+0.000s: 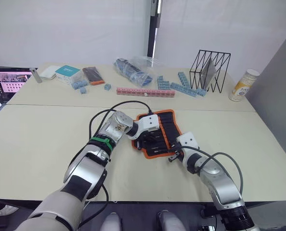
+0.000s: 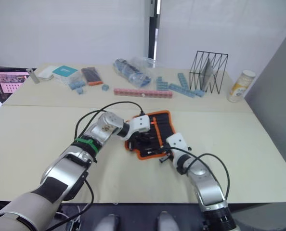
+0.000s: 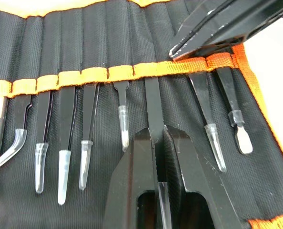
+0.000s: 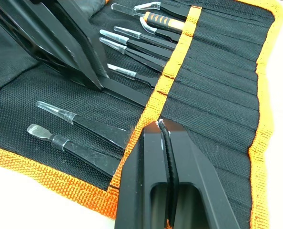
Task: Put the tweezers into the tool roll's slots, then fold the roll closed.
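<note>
Tweezers [image 3: 154, 112] lie side by side in the slots [image 4: 213, 102] of the open tool roll [image 1: 168, 126] on the table [image 1: 37, 139], capped tips pointing away from its orange centre strip [image 3: 84, 76]. My left gripper [image 3: 159, 143] is closed on one; my right gripper [image 4: 163, 131] pinches the strip.

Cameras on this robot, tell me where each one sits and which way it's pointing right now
Left and right eye views: on the head, looking forward and down at the table; both arms show.
Left wrist view: on the left wrist, looking along the left gripper, shut on one of the tweezers.
Right wrist view: on the right wrist, looking along the right gripper, pinching the orange centre strip.
Shared: every view shows the open tool roll.
</note>
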You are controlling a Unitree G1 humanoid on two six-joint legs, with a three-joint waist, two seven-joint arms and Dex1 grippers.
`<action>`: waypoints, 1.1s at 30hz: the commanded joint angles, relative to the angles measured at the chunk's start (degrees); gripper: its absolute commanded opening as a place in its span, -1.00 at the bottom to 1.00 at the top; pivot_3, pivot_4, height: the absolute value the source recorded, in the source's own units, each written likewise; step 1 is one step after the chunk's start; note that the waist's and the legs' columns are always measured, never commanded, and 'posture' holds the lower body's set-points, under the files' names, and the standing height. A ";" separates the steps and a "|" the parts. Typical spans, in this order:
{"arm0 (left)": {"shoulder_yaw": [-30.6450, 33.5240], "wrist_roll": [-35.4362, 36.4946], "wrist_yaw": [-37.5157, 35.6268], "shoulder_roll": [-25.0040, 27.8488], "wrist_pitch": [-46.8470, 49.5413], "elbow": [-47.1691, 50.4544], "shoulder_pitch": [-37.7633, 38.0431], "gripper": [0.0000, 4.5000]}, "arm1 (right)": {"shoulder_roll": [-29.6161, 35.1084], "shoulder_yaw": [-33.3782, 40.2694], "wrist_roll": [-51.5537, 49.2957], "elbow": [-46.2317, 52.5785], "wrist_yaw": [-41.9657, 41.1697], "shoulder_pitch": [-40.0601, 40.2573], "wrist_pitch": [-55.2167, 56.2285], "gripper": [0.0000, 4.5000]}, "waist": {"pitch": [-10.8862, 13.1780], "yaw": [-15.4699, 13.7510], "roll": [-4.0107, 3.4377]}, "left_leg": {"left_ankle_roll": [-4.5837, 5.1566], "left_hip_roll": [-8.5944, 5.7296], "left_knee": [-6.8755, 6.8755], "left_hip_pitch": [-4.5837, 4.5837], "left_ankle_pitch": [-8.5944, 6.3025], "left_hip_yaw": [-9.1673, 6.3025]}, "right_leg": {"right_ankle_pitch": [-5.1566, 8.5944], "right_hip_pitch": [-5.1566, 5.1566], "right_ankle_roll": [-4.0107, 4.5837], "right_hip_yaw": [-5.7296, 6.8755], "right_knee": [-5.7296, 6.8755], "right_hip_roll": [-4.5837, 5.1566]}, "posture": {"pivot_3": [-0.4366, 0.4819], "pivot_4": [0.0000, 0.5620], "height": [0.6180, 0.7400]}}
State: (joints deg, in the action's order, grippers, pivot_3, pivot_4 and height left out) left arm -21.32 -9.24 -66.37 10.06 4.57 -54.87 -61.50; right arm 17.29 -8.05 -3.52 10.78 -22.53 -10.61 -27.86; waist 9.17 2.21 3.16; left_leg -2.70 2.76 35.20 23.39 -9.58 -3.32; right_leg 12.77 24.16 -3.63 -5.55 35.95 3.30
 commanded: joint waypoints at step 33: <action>7.49 3.61 0.50 5.38 2.56 13.58 1.55 0.98 | 1.35 -2.58 1.05 -2.12 -3.34 1.00 -2.69 -1.00 | -0.08 0.85 -0.14 | 0.00 0.00 -0.04 -0.14 0.00 0.01 | -0.01 -0.02 0.00 -0.02 0.12 0.00 | -0.05 -0.47 0.95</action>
State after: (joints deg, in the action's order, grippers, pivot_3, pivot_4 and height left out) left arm -15.90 -8.31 -64.65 13.93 4.56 -46.69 -61.06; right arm 17.91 -9.18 -2.50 11.50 -24.45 -10.91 -29.02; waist 9.09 3.06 3.02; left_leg -2.70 2.77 35.12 23.24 -9.58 -3.31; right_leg 12.76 24.14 -3.63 -5.57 36.07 3.30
